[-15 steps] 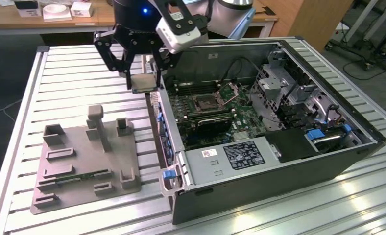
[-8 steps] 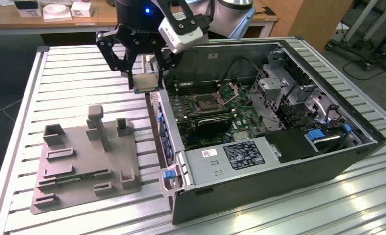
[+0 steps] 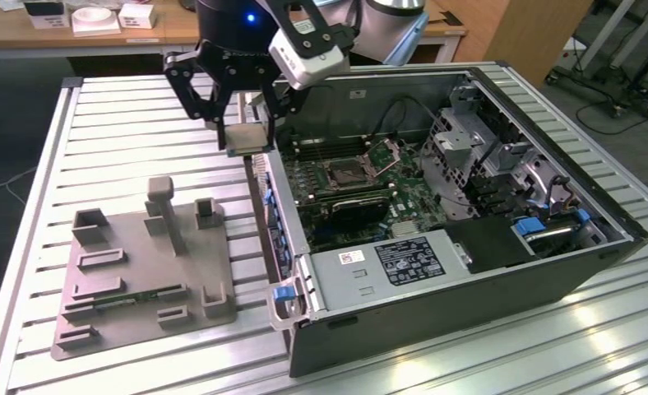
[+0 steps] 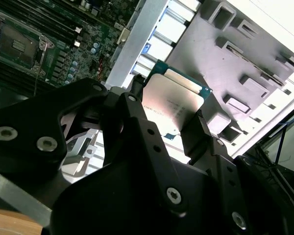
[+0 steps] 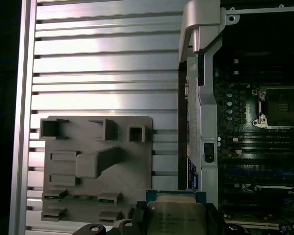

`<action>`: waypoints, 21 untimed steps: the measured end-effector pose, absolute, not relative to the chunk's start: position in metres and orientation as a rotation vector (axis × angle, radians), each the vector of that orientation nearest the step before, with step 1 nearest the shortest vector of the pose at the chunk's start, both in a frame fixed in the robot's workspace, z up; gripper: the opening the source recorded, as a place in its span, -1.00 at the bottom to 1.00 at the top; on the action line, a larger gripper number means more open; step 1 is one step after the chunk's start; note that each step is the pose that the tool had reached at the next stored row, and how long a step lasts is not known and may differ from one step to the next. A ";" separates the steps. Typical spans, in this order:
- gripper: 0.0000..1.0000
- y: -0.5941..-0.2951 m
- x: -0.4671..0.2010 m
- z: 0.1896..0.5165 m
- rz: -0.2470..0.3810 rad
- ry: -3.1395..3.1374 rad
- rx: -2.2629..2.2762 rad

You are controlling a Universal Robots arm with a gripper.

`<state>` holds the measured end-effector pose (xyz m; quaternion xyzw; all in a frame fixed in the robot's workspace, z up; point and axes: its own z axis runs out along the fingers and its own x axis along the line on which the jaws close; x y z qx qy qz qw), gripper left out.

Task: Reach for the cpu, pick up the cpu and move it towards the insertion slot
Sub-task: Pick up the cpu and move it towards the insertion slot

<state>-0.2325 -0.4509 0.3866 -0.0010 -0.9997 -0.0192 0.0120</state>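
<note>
The cpu [image 3: 247, 138] is a thin square chip with a pale face, held above the slatted table just outside the case's open side. My gripper [image 3: 246, 132] is shut on it, its black fingers pressing two opposite edges. Both wrist views show the cpu's silvery top, in the second wrist view [image 4: 174, 103] and the first wrist view [image 5: 175, 215], clamped between the fingers [image 4: 137, 127]. The insertion slot [image 3: 346, 171] is a metal-framed square socket on the green board inside the case, to the exterior view's right of the gripper. Its bracket stands raised. The slot also appears in both wrist views [image 4: 17, 41] [image 5: 279, 105].
A grey fixture plate [image 3: 137, 255] with posts and pockets lies on the aluminium table [image 3: 127, 123], and a green memory strip [image 3: 137, 298] rests in it. The open computer case [image 3: 455, 271] has a thin upright side wall [image 3: 271, 197] between gripper and board. A wooden desk [image 3: 83, 33] stands behind.
</note>
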 end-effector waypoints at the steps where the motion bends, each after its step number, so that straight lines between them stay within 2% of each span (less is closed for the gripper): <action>1: 0.10 -0.451 -0.232 0.387 -0.060 -3.117 -0.003; 21: 0.10 -0.451 -0.225 0.387 -0.060 -3.117 -0.003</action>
